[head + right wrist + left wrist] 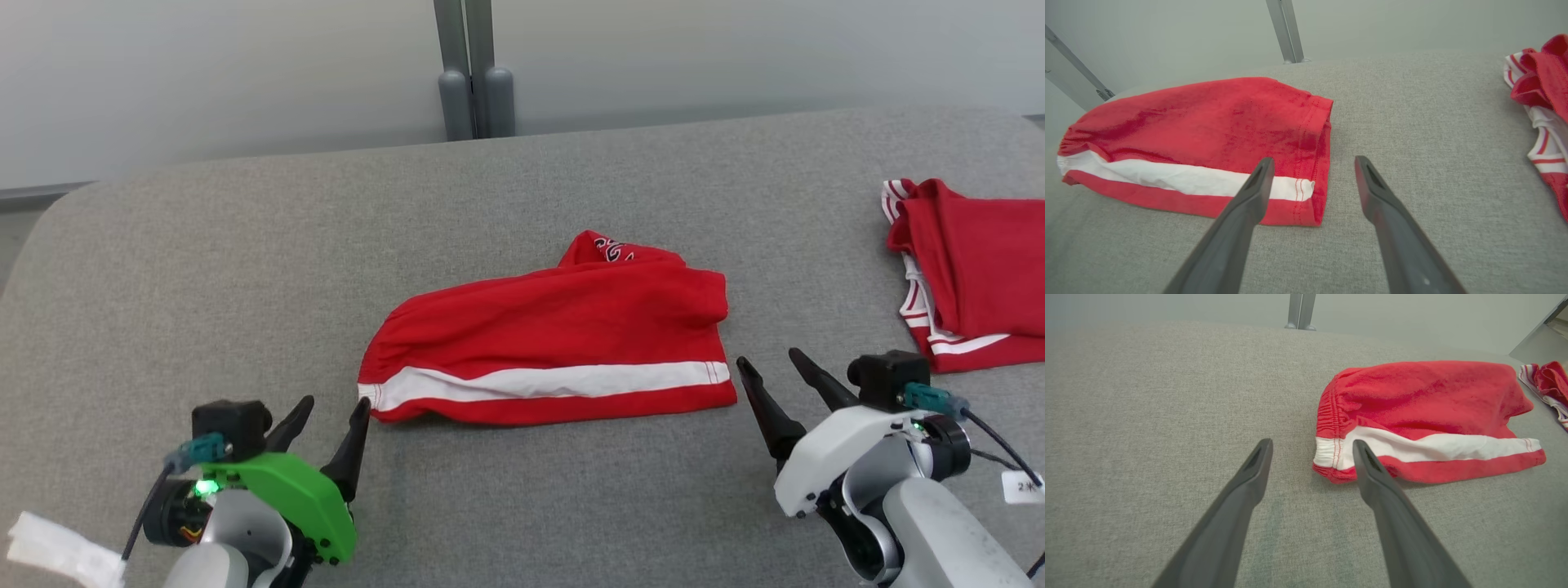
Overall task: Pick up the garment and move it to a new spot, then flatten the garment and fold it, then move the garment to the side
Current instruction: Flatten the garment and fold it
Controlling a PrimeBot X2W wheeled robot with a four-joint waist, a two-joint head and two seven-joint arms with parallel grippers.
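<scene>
The garment (555, 347) is a pair of red shorts with a white side stripe, lying folded over in the middle of the grey surface; I also see the garment (1425, 416) in the left wrist view and the garment (1196, 134) in the right wrist view. My left gripper (333, 405) stands open just left of its waistband end, the right fingertip almost at the fabric. My left gripper (1312, 444) holds nothing. At the leg-hem end, my right gripper (769, 359) stands open, a little off the cloth. My right gripper (1314, 161) is empty too.
A second red-and-white garment (971, 278) lies in a heap at the right edge of the grey padded surface (245, 269). Two grey posts (476, 90) stand behind the far edge. A white tag (57, 551) shows by the left arm.
</scene>
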